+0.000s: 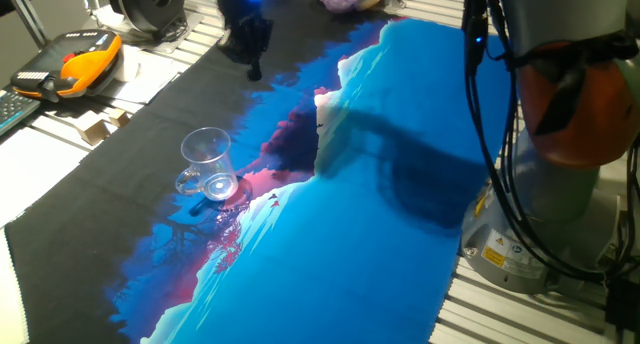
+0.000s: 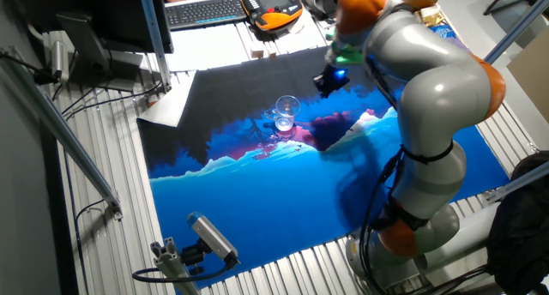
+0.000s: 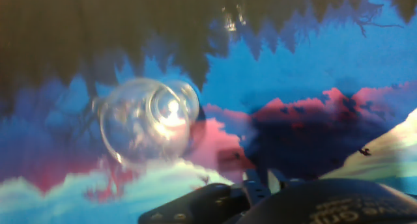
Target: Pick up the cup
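The cup (image 1: 207, 164) is a small clear glass with a side handle. It stands upright on the dark left part of the blue printed cloth (image 1: 400, 184). It also shows in the other fixed view (image 2: 286, 113), and in the hand view (image 3: 150, 120) I look down into its open rim. My gripper (image 1: 252, 59) hangs above the far edge of the cloth, well behind the cup and not touching it. In the other fixed view the gripper (image 2: 329, 81) is to the right of the cup. Its fingertips (image 3: 251, 180) sit close together with nothing between them.
An orange and black handheld pendant (image 1: 75, 64) and a keyboard (image 2: 206, 10) lie beyond the cloth's far side. The robot's grey base (image 1: 560, 204) stands at the right edge of the table. A small camera on a stand (image 2: 210, 239) sits at the near edge.
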`<state>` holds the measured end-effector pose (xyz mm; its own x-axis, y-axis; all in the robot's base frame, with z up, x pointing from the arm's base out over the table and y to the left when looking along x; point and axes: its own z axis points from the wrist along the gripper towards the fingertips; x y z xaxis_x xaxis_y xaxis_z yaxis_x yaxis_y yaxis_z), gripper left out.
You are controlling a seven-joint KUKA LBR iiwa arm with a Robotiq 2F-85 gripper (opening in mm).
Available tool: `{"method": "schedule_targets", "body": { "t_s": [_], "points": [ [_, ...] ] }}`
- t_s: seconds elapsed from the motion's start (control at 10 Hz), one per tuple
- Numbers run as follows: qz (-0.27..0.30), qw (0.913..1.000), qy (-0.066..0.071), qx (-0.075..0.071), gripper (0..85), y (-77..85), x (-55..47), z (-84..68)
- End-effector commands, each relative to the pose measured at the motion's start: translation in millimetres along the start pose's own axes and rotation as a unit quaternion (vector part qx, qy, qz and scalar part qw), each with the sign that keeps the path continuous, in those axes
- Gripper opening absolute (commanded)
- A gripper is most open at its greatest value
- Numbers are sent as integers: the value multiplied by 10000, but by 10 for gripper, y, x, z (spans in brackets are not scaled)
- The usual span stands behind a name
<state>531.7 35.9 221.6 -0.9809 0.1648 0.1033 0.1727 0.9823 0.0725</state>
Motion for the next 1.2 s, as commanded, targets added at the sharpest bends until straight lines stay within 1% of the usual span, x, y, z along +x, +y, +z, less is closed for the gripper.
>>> {"method": "schedule_targets", "body": {
  "t_s": [0.0,0.1,0.2,0.3,0.4,0.6,0.7,0.8,0.9,1.0,1.1],
  "points": [
    [115,9999,-27,-87,340,263,16,90],
    [191,9997,-68,-111,340,351,3,182],
    [282,9994,-138,-150,510,421,-12,271],
    [364,9989,-209,-214,510,488,-33,371],
    [358,9989,-229,-195,510,520,-65,442],
    [317,9988,-278,-259,510,526,-130,564],
    [311,9985,-361,-277,510,520,-133,635],
    [292,9983,-439,-245,510,506,-129,701],
    [322,9979,-482,-295,510,518,-122,761],
    [361,9974,-534,-308,510,549,-139,826],
    [331,9971,-600,-329,510,558,-182,930]
  ]
}}
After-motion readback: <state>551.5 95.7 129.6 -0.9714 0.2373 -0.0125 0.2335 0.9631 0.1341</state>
